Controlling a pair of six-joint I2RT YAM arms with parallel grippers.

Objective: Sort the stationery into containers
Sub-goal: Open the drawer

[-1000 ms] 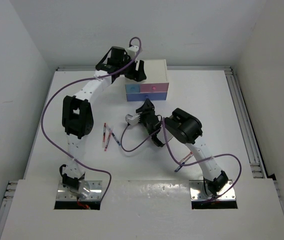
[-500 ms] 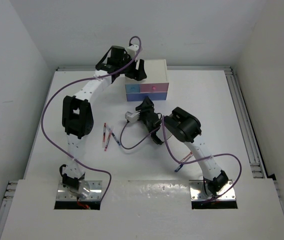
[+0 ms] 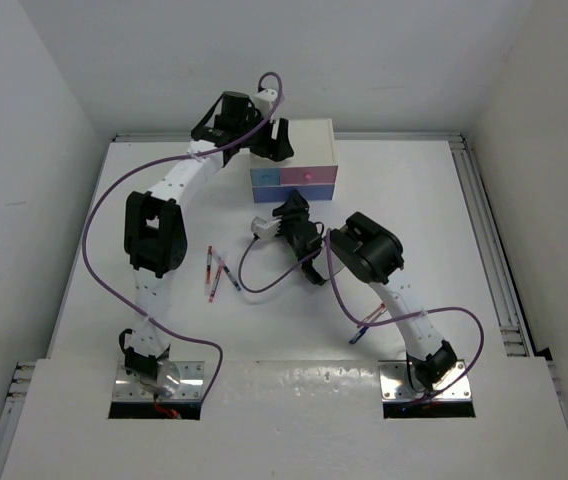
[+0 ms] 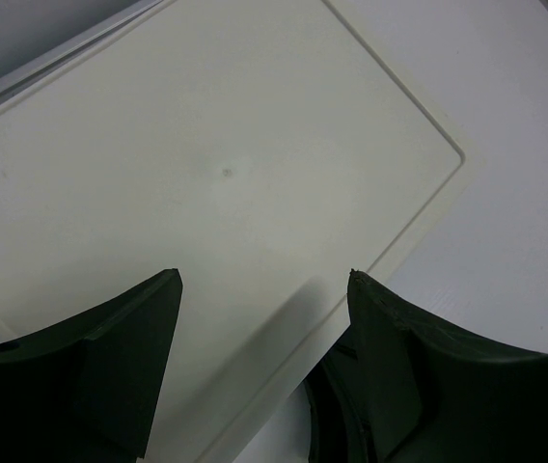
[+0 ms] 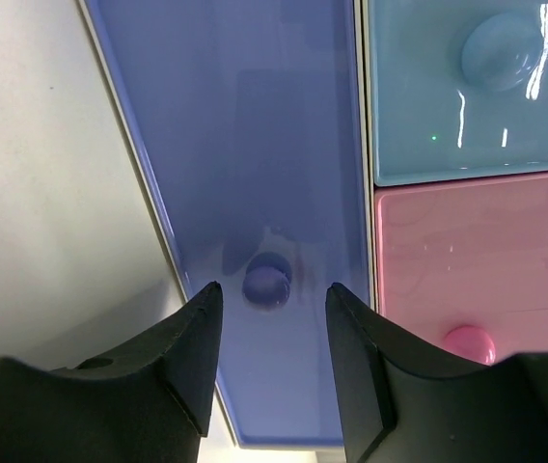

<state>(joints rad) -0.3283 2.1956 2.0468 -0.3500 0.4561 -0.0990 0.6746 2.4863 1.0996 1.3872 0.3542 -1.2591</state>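
Observation:
The small white cabinet point(image 3: 299, 140) stands at the back middle of the table. Its front shows a light-blue drawer point(image 5: 457, 96), a pink drawer point(image 5: 467, 251) and a wide periwinkle drawer point(image 5: 245, 164), all shut. My right gripper point(image 5: 274, 286) is open just in front of the periwinkle drawer, one finger on each side of its knob point(image 5: 267, 282), apart from it. My left gripper point(image 4: 264, 275) is open and empty above the cabinet's white top point(image 4: 206, 164). Thin pens point(image 3: 211, 272) lie left of centre on the table. No highlighters or erasers show.
Another pen point(image 3: 368, 322) lies by my right arm's lower link. The right arm's purple cable point(image 3: 264, 290) loops over the table in front of the cabinet. A raised rail point(image 3: 489, 250) runs along the table's right edge.
My right gripper has moved a little closer to the cabinet front. The left arm has not moved.

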